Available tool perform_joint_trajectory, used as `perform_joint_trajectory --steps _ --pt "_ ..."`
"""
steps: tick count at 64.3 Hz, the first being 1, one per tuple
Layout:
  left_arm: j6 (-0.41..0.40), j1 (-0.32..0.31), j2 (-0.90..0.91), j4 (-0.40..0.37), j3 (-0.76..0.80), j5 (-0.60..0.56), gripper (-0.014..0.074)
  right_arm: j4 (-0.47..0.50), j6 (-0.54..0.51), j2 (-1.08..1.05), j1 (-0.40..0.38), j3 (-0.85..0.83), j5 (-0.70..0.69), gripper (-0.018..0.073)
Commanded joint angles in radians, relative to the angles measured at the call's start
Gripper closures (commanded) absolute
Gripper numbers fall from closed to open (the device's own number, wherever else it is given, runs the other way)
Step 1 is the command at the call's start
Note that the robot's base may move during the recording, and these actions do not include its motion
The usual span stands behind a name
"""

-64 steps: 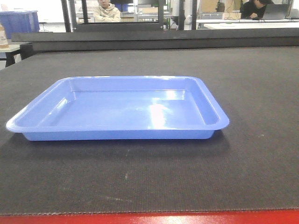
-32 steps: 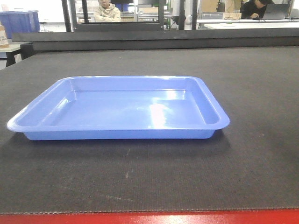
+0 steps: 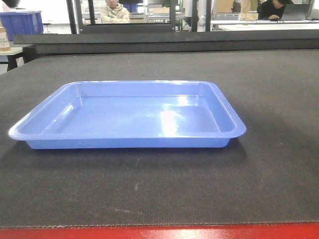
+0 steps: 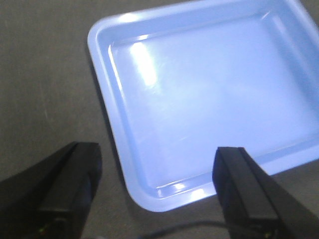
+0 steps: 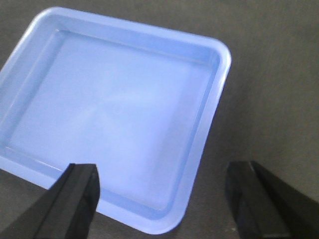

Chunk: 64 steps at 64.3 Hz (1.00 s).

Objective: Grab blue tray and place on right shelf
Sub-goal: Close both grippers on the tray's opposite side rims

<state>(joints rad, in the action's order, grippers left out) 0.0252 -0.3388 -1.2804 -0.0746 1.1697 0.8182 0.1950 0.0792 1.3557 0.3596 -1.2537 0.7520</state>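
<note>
On dark mat [image 3: 269, 174] | blue tray [image 3: 129, 117] flat, upright | long axis L-R

Dark-matted bench [image 3: 279, 99] is wide open all round the shallow glossy light-blue plastic tray [image 3: 129, 117]; only its low rim sticks up.

the left claw [image 4: 157, 154] points downward with its two dark fingers [image 4: 70, 184] spread wide apart, gripping nothing. the right claw [image 5: 162, 172] points downward too, fingers [image 5: 75, 199] equally wide.
</note>
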Motion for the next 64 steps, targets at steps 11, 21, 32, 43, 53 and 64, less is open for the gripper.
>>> perform_joint_trajectory --steps 11,21,32,43,53,64 --pt "-0.187 -0.005 -0.278 0.129 0.241 0.141 0.0216 -0.033 0.083 0.212 0.0 -0.216 0.079 -0.0052" --pt "-0.234 -0.005 -0.401 0.117 0.298 0.145 0.0216 -0.174 0.194 0.34 0.0 -0.303 0.147 -0.0052" --pt "-0.234 0.005 -0.475 0.116 0.3 0.146 0.0216 -0.223 0.244 0.431 0.0 -0.322 0.144 -0.0052" --pt "-0.254 0.005 -0.517 0.116 0.3 0.139 0.0216 -0.223 0.244 0.501 0.0 -0.322 0.146 -0.0052" --pt "-0.261 0.029 -0.544 0.098 0.3 0.113 0.0216 -0.222 0.244 0.547 0.0 -0.322 0.144 -0.0052" --pt "-0.261 0.073 -0.566 0.044 0.3 0.111 0.0216 -0.222 0.243 0.567 0.001 -0.322 0.134 -0.0052"
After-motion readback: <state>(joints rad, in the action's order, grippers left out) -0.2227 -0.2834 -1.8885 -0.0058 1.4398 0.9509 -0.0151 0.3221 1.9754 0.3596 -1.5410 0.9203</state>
